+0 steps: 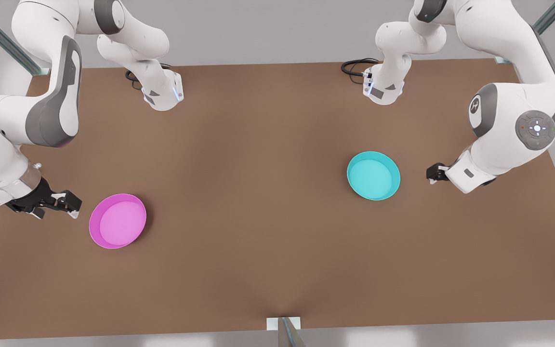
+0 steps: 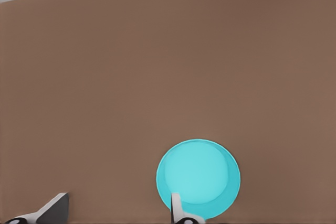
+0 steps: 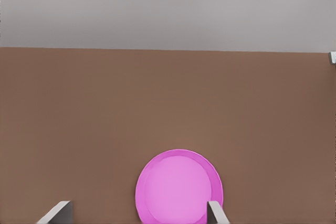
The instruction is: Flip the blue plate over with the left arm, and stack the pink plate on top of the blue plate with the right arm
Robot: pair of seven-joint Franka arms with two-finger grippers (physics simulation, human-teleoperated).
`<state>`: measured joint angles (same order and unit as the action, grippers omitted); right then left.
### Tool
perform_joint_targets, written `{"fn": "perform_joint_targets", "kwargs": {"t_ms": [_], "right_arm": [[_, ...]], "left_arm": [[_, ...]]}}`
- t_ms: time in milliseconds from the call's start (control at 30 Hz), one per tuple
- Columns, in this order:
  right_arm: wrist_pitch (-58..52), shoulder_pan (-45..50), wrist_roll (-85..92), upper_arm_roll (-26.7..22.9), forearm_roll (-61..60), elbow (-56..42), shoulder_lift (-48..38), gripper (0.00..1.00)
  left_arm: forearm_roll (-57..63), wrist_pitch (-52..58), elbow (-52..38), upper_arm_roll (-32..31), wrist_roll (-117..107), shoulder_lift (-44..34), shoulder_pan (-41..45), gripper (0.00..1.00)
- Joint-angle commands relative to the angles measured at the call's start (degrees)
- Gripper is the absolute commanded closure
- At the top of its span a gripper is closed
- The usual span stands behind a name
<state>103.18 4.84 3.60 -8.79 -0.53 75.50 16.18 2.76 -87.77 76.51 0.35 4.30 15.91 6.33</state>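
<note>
On the table (image 1: 268, 202), at the front view's left, the right gripper (image 1: 72, 205) hangs released at nine o'clock of the upright pink plate (image 1: 117, 220); farther right, the upright blue plate (image 1: 373, 175) has the released left gripper (image 1: 432, 173) at its three o'clock, apart

Left arm (image 1: 508, 111) comes in on the front view's right, elbow bent, wrist low and pointing sideways toward the front view's left. Left gripper (image 1: 431, 173) sits low over the bench, fingers (image 2: 176, 205) spread apart, nothing between them. Right arm (image 1: 27, 120) on the front view's left, folded down, forearm angled toward the front view's right. Right gripper (image 1: 68, 201) low near the bench, its fingers (image 3: 215, 212) wide apart, holding nothing. Both wrists roughly level, each gripper pointing toward the middle of the bench.
</note>
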Motion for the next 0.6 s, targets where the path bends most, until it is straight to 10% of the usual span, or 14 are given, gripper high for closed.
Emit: {"fn": "perform_joint_targets", "kwargs": {"t_ms": [0, 567], "right_arm": [[0.0, 0.0, 0.0, 0.0, 0.0, 0.0, 0.0, 0.0], [0.0, 0.0, 0.0, 0.0, -0.1, 0.0, -0.1, 0.0]], "left_arm": [[0.7, 0.1, 0.0, 0.0, 0.0, 0.0, 0.0, 0.0], [-27.6, -35.2, 43.3, 4.1, 30.1, 0.7, -0.3, 0.0]]}}
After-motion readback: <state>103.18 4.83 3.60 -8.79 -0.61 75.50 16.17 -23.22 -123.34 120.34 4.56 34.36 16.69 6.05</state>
